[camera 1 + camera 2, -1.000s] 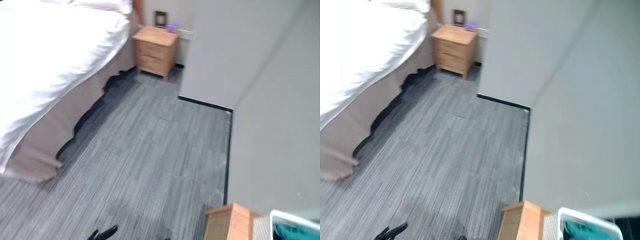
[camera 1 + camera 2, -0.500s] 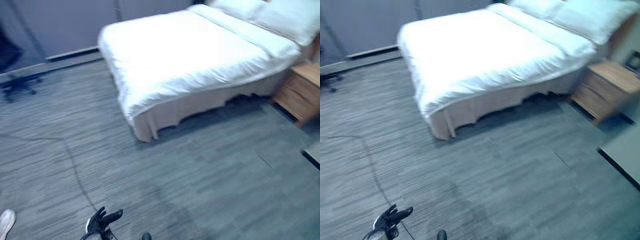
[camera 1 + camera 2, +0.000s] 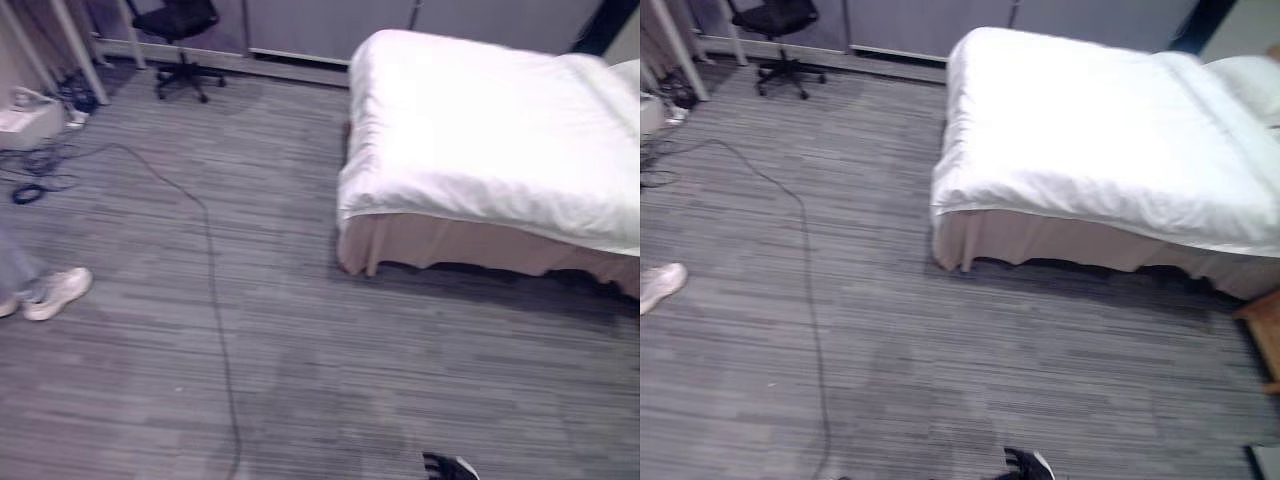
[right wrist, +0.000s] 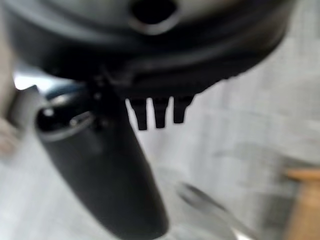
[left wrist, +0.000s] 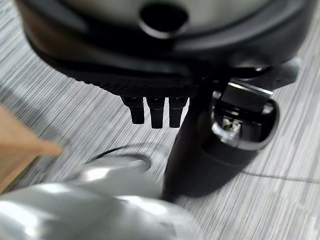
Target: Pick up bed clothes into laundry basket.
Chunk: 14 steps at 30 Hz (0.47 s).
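The white bed clothes (image 3: 490,130) lie spread on the bed (image 3: 450,245) in the frame's upper right, well apart from me, and my left hand (image 5: 160,60) and right hand (image 4: 150,60) carry nothing, with their fingers spread open, so I judge I'm either walking in for a pick or between loads.

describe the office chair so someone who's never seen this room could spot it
Start from the white bed, then look across the grey floor to the far wall. The office chair stands there, black, on a wheeled star base, unlike the pale poles nearby.
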Motion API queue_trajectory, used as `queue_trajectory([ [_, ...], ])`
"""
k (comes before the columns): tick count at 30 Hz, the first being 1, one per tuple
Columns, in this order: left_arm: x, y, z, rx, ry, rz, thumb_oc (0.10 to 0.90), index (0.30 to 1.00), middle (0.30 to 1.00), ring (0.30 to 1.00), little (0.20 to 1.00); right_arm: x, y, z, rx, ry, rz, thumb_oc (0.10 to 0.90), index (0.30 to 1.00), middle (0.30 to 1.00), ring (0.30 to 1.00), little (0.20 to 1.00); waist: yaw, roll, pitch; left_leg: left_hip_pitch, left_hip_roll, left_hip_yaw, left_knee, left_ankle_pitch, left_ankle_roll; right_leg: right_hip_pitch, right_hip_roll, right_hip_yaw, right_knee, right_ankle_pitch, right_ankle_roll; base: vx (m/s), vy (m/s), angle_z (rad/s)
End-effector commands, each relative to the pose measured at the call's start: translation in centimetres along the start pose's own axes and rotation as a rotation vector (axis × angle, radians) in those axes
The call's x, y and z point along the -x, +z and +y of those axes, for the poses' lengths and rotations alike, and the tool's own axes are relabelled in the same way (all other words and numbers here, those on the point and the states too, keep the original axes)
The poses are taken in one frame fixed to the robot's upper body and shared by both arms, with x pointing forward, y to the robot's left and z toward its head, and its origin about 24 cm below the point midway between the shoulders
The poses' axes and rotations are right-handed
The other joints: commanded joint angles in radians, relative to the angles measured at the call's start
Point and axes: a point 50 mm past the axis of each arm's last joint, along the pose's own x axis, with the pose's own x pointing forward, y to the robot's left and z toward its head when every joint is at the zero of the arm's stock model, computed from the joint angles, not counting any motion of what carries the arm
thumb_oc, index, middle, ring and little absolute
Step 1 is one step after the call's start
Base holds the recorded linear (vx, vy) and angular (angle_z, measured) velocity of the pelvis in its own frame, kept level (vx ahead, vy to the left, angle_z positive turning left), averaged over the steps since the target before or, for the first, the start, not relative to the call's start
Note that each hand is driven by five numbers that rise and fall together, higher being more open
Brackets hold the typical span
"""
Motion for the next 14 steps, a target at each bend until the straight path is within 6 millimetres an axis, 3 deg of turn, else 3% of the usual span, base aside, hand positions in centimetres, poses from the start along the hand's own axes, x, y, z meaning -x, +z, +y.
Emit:
queue_trajectory([
  [1,-0.2,2.7,-1.7,-0.107,-0.093,-0.089,0.800,0.900,0.900,0.900,0.900,0.0,-1.1,1.2,0.161,0.040,0.073,0.800,0.900,0.900,0.900,0.900,0.016,-0.017,-0.029,0.042,0.039,-0.068,-0.042,0.020,-0.068,-0.056,-0.030,0.061,-0.011,0.028,0.098,-0.01,0.038,0.47],
  [5,-0.2,3.2,-2.2,-0.160,-0.097,-0.113,0.800,0.900,0.900,0.900,0.900,-0.4,1.4,2.7,0.321,0.087,-0.010,0.800,0.900,0.900,0.900,0.900,0.051,-0.027,-0.004,0.044,0.025,-0.087,-0.056,0.029,-0.055,-0.064,-0.044,0.068,-0.007,0.054,0.107,-0.06,0.032,0.18],
  [8,-0.2,3.0,-2.4,-0.192,-0.103,-0.106,0.800,0.900,0.900,0.900,0.900,-0.4,2.0,2.8,0.396,0.084,-0.034,0.800,0.900,0.900,0.900,0.900,0.055,-0.027,-0.002,0.051,0.019,-0.086,-0.063,0.026,-0.052,-0.064,-0.048,0.069,-0.009,0.059,0.109,-0.02,0.021,-0.05],
  [14,-0.1,2.3,-2.7,-0.206,-0.109,-0.094,0.800,0.900,0.900,0.900,0.900,-0.3,1.9,2.5,0.315,0.083,-0.054,0.800,0.900,0.900,0.900,0.900,0.046,-0.022,-0.015,0.075,0.017,-0.074,-0.071,0.021,-0.050,-0.044,-0.055,0.063,-0.013,0.060,0.116,0.03,0.015,-0.02],
])
